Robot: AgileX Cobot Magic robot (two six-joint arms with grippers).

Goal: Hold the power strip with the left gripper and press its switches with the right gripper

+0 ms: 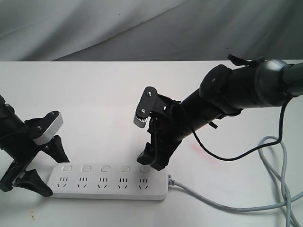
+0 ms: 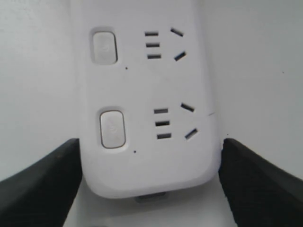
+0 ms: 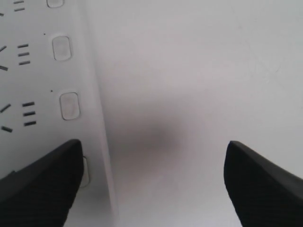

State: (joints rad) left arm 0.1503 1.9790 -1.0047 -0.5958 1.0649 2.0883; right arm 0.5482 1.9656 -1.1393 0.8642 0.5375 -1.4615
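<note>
The white power strip (image 1: 109,182) lies flat near the table's front edge, its grey cord (image 1: 213,203) leaving the right end. My left gripper (image 1: 55,176) straddles the strip's left end, one black finger against each long side; in the left wrist view the gripper (image 2: 150,146) clamps the rounded end (image 2: 147,170) below two switches (image 2: 112,128). My right gripper (image 1: 152,163) stands open, tilted down over the rightmost switch (image 1: 143,168). In the right wrist view one of its fingers (image 3: 42,184) covers part of that switch (image 3: 84,170); the other finger hangs over bare table.
The grey cord loops along the table's right side (image 1: 284,189). A thin black cable (image 1: 227,156) sags from the right arm (image 1: 246,87) and back up to its gripper. Grey cloth (image 1: 142,28) hangs behind the white table (image 1: 104,94).
</note>
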